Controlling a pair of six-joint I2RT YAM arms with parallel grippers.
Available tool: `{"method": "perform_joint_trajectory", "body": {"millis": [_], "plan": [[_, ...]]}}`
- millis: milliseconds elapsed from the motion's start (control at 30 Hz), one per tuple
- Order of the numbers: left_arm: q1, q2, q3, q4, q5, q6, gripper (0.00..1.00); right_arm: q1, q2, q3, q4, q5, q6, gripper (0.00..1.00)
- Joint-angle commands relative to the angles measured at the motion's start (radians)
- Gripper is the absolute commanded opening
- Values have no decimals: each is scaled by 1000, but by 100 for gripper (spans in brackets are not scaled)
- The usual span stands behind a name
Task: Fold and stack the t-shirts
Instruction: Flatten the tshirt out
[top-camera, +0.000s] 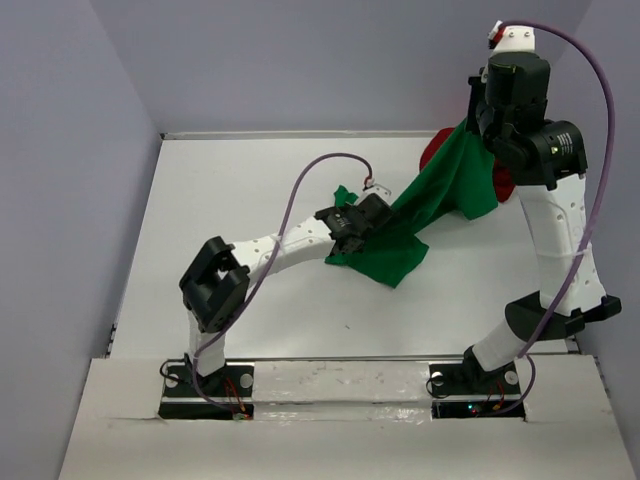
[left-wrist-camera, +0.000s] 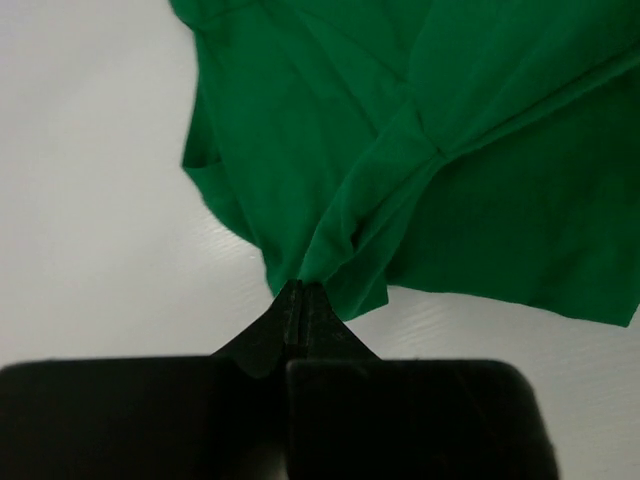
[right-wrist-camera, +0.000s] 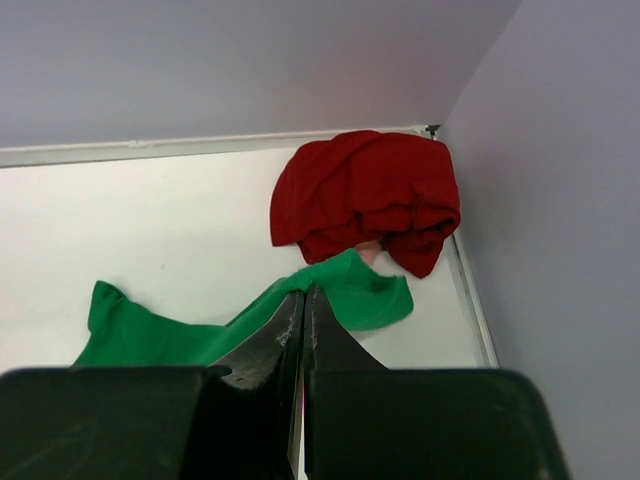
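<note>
The green t-shirt (top-camera: 445, 195) hangs stretched between my two pincers, its lower end sagging onto the table (top-camera: 250, 310) just beside the left pincer (left-wrist-camera: 302, 297). That pincer is pressed together on a bunched fold of green, which its wrist view shows plainly. The right pincer (right-wrist-camera: 303, 297), raised high, pinches a green edge. From overhead the arm hides its fingers, so only its own camera shows the grip. The dark red t-shirt (right-wrist-camera: 365, 195) lies crumpled beyond the right pincer in the table's far corner, mostly covered in the overhead view. Which part of the shirt each pincer holds, I cannot tell.
</note>
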Motion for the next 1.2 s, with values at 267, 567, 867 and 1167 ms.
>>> {"method": "perform_joint_trajectory", "body": {"millis": [267, 567, 867, 1167], "plan": [[-54, 86, -52, 186, 42, -92, 19, 40, 24, -4, 19, 36, -18, 0], [-46, -113, -149, 189, -57, -155, 85, 40, 37, -20, 27, 32, -18, 0], [106, -193, -340, 278, 139, -202, 74, 40, 21, -38, 38, 16, -18, 0], [196, -211, -485, 486, 425, -231, 68, 40, 7, -38, 42, 13, -18, 0]]}}
